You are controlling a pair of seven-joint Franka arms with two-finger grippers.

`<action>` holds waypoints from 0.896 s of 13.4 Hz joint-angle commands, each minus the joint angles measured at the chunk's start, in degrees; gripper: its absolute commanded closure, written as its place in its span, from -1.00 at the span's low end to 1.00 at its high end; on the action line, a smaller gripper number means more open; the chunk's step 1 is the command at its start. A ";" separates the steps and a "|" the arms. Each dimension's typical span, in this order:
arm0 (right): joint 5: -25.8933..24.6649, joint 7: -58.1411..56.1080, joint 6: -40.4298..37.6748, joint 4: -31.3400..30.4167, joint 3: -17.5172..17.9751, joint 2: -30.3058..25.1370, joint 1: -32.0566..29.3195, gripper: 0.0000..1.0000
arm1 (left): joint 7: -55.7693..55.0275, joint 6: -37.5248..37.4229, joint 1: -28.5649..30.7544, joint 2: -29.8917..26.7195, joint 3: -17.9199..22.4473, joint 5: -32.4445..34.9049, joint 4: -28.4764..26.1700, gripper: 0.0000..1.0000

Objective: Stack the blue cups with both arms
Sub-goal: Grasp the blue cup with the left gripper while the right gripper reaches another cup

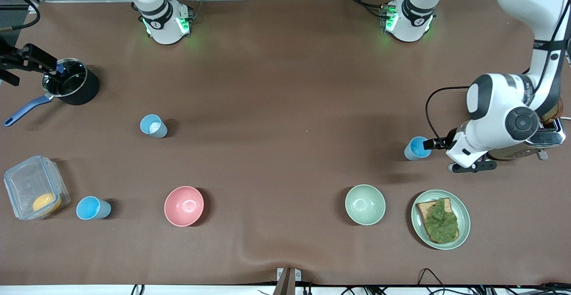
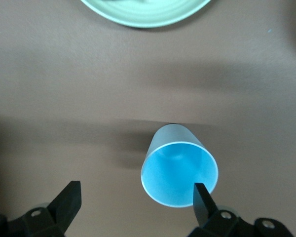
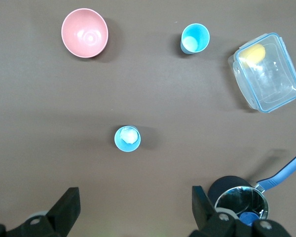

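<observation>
at the right arm's end of the counter (image 1: 285, 85), the right gripper (image 1: 11, 65) hangs with its jaws spread wide and empty, partly over a black saucepan (image 1: 71, 87). ahead of those jaws, seen from the right wrist, stands a grey-blue cup (image 3: 127, 138) with something white inside, upright and well apart from them. past it sit a sky-blue cup (image 3: 194, 38), beside a clear lidded box (image 3: 266, 71), and a pink bowl (image 3: 85, 32).

toward the left arm's end, the left gripper (image 1: 435, 143) is still higher than a second sky-blue cup (image 1: 417, 147). its jaws are wide. in the left wrist view one finger (image 2: 203, 197) overlaps the cup's rim while the other finger (image 2: 69, 197) stands well clear, so the cup sits off to one side of the gap, not centred. a pale green bowl (image 1: 365, 204) and a green plate (image 1: 464, 217) with toast lie near.

the likely trouble: if the jaws come down from here, the near finger could clip the rim and knock the light cup over or push it away; the cause would be that offset. the tapered smooth wall could also slip upward out of a loose pinch.

the cups look like small, thin plastic tumblers, handleless, wider at the mouth, all upright and still unstacked.
</observation>
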 commanded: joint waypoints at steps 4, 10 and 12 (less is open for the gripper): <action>-0.33 0.37 -0.97 0.89 1.06 0.57 -3.32 -1.00 | 1.16 3.38 0.76 3.36 -0.17 -0.40 -0.63 -0.91; 0.72 -0.33 -1.32 -0.07 1.24 4.79 -2.35 -1.00 | 1.16 3.39 0.67 4.59 -0.26 -0.40 -0.63 -0.09; 0.72 -0.51 0.25 -2.87 1.24 5.67 -1.65 -1.00 | 1.16 3.39 0.50 4.86 -0.26 -0.40 -0.55 0.51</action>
